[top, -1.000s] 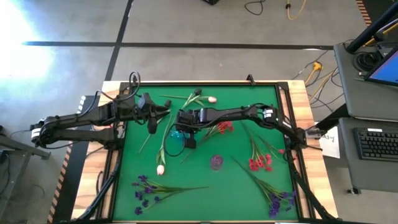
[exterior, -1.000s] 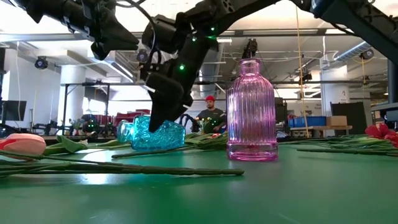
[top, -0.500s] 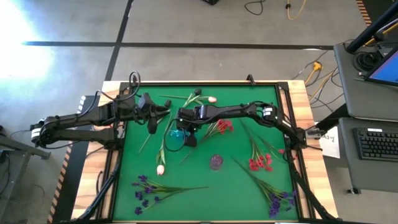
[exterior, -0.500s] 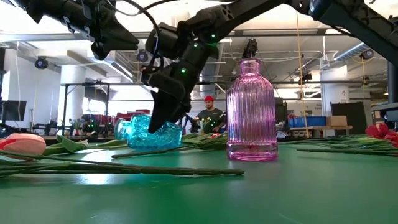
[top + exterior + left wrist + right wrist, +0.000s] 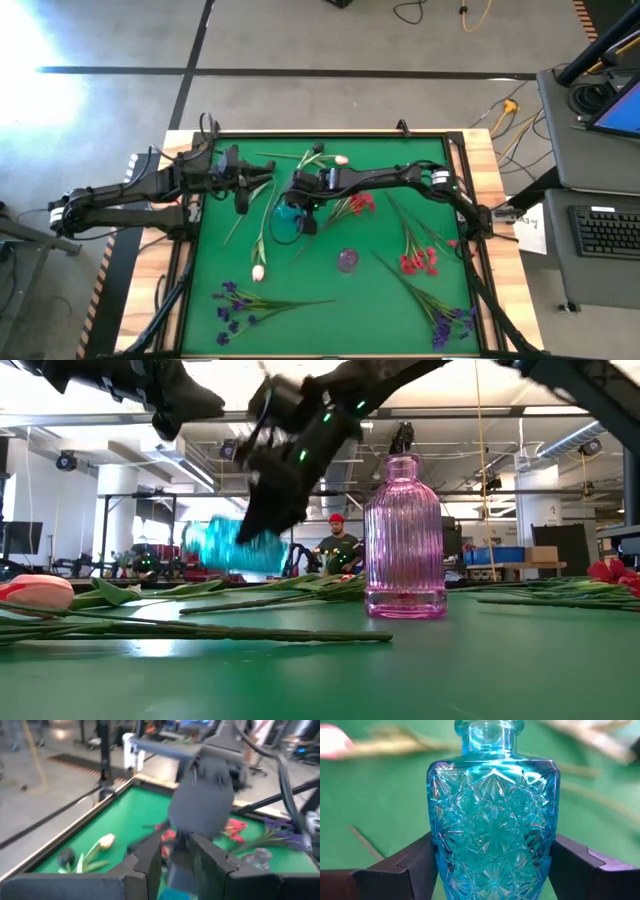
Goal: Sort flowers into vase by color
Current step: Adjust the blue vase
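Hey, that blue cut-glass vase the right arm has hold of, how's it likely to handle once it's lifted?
The blue glass vase looks rigid and probably fragile. Its faceted sides may give the right end effector some purchase, though glass is likely slick. It seems lifted off the green mat at a tilt, so it could swing or slip.

A grey concrete floor point(image 5: 330, 40) with dark tape lines surrounded the surface point(image 5: 330, 290). A desk point(image 5: 590, 140) with a keyboard point(image 5: 608, 230) stood beside it. Beyond lay a bright workshop with white columns point(image 5: 115, 510) and a person point(image 5: 340, 545).
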### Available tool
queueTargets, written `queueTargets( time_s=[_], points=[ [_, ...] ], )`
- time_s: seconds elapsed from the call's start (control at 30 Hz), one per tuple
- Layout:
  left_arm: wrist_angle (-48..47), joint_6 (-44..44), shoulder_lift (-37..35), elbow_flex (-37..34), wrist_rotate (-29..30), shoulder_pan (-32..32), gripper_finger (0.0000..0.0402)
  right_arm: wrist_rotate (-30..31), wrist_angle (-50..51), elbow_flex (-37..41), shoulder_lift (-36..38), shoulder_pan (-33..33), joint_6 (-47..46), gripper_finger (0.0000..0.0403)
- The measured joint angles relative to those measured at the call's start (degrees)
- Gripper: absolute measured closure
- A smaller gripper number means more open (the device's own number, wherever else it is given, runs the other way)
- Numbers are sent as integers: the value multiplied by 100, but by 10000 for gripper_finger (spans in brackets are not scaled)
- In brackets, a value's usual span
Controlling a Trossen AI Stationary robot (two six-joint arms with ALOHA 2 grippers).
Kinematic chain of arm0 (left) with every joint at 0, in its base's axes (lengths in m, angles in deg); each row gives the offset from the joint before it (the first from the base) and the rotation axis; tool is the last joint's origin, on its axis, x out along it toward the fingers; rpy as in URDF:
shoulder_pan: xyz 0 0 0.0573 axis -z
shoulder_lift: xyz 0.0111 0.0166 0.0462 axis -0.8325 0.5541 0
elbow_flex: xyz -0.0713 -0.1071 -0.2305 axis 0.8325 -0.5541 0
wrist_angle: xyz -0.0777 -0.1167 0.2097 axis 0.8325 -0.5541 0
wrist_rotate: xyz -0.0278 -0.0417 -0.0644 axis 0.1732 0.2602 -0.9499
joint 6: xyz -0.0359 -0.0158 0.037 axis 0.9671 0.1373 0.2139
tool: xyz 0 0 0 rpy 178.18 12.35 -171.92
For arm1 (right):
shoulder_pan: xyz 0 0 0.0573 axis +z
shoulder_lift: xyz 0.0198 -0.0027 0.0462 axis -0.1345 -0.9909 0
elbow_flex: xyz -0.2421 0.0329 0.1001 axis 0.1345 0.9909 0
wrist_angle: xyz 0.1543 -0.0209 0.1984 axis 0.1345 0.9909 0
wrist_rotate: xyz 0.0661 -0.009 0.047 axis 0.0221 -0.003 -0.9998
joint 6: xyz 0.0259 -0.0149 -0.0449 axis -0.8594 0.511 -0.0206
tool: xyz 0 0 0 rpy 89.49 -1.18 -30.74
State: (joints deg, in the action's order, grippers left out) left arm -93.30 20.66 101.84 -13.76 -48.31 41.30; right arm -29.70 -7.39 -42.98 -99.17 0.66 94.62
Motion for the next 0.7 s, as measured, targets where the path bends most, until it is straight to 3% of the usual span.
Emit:
queueTargets(
  time_s=[0.2,0.37,0.43,0.57,0.7],
  points=[
    [394,-201,-130,0,-558,10,315,4,-1964,1797,1098,-11,-152,113],
    [780,-461,-93,0,-599,7,315,29,-4401,3385,2007,-9,-121,111],
    [1115,-616,-32,0,-896,4,315,53,-5380,3925,2258,-9,-116,111],
    [1794,-928,50,0,-1651,11,302,72,-6745,4722,2579,-9,-36,111],
    [2000,-1162,103,0,-1712,10,261,81,-7367,5021,2841,-9,109,111]
  ],
)
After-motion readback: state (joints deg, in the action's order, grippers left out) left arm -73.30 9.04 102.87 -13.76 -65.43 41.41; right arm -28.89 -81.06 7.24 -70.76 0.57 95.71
